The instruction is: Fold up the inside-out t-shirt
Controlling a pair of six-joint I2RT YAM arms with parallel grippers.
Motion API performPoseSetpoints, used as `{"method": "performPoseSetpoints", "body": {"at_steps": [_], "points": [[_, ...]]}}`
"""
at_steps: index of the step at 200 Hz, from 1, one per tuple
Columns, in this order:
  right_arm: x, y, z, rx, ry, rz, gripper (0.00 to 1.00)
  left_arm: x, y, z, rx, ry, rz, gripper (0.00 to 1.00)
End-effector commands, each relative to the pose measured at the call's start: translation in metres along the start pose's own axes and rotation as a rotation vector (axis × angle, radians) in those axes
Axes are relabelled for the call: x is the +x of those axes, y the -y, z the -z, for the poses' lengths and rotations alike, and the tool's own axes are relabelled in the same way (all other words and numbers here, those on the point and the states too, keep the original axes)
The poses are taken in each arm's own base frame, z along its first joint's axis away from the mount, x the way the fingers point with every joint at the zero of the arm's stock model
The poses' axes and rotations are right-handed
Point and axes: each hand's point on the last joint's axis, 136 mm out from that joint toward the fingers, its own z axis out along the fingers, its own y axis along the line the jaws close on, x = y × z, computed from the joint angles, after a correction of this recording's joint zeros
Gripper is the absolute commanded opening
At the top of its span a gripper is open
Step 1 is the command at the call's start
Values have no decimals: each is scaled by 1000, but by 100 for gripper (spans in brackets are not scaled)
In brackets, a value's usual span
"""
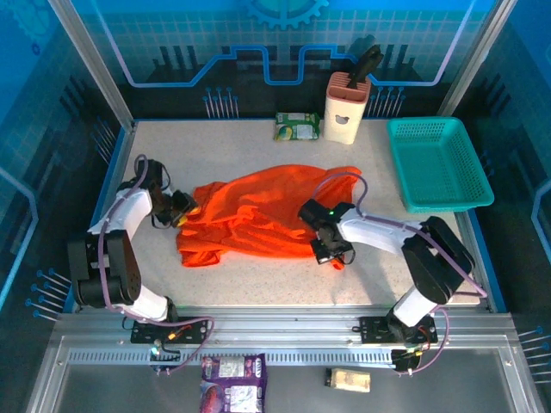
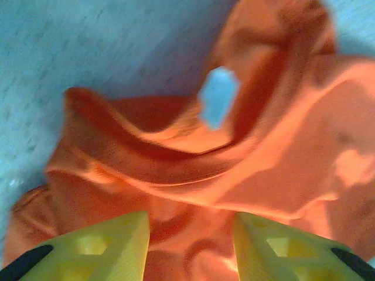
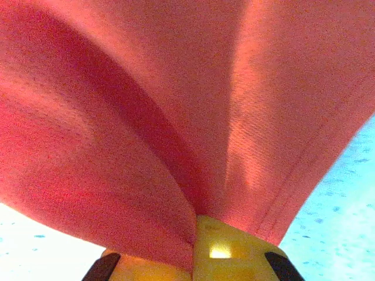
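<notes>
Right gripper [image 3: 199, 243] pinching t-shirt [image 3: 146, 105] fold (left gripper [image 2: 190, 246] open above it).

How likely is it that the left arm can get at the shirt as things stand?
Probably yes: the left gripper stands open at the left edge of the shirt, with cloth below its jaws and nothing in the way.

place: robot lab cell | signs: aluminium frame [image 1: 90, 56], blue printed backdrop [image 1: 284, 52]
</notes>
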Motion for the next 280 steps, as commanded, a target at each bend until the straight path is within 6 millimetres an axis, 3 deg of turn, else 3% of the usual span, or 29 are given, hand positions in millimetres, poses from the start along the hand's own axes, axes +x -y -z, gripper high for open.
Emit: {"method": "performPoseSetpoints", "body": {"at_steps": [1, 33, 62, 81, 96, 117, 138, 157, 179, 192, 207, 214, 227, 237, 249, 262, 280], "points": [[-4, 14, 6, -40, 23, -69, 0, 21, -21, -1, -66, -8, 10, 44], [-25, 47, 28, -70, 123, -192, 0, 38, -16, -16, -34, -61, 6, 44], [-57, 109, 73, -105, 318, -385, 0, 41, 13, -18, 26, -69, -36, 43], [-82, 154, 125, -151, 499, -507, 0, 39, 33, -16, 69, -73, -56, 43], [-102, 180, 176, -186, 648, -545, 0, 35, 46, -12, 97, -71, -67, 43], [-131, 182, 252, -249, 822, -478, 0, 26, 62, 0, 125, -52, -87, 43], [-155, 140, 314, -380, 933, -328, 0, 15, 72, 17, 131, -14, -113, 43], [-171, 74, 338, -460, 940, -150, 0, 4, 77, 36, 153, 28, -113, 43], [-177, -19, 331, -563, 870, 22, 0, -8, 75, 58, 173, 76, -90, 43], [-178, -70, 317, -618, 815, 87, 0, -15, 70, 71, 174, 107, -80, 43], [-170, -145, 295, -713, 721, 199, 0, -21, 63, 82, 172, 138, -63, 43], [-163, -176, 288, -761, 671, 260, 10, -24, 60, 86, 172, 149, -57, 44], [-148, -221, 284, -809, 602, 386, 40, -25, 55, 89, 164, 154, -56, 44], [-141, -236, 281, -777, 584, 449, 49, -24, 54, 89, 158, 147, -65, 44], [-142, -235, 273, -706, 580, 472, 53, -20, 54, 85, 164, 125, -71, 44], [-150, -217, 257, -627, 563, 437, 54, -14, 51, 77, 156, 96, -78, 44], [-165, -179, 225, -499, 513, 349, 55, -6, 45, 64, 117, 66, -105, 44]]}}
